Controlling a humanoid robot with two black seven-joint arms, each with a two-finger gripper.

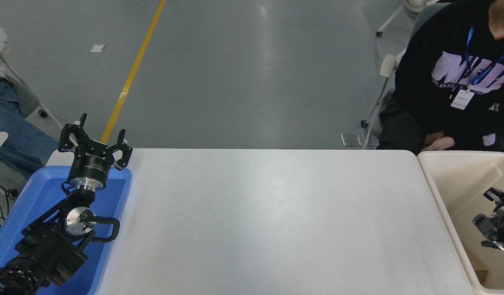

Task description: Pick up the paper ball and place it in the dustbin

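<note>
The cream dustbin (461, 176) stands off the table's right end, cut by the picture's right edge. My right gripper (494, 215) hangs inside its opening at that edge, only partly in view. A tan-brown patch (480, 272) shows low in the dustbin's near corner; I cannot tell whether it is the paper ball. No paper ball lies on the white table (268, 221). My left gripper (96, 135) is parked open and empty at the far left, over the blue tray (38, 192).
A person in a black hoodie (448, 78) sits at the far right behind the dustbin, one hand (439, 143) near its far rim. Another seated person's jeans (14, 135) show at the left edge. The left arm covers much of the tray.
</note>
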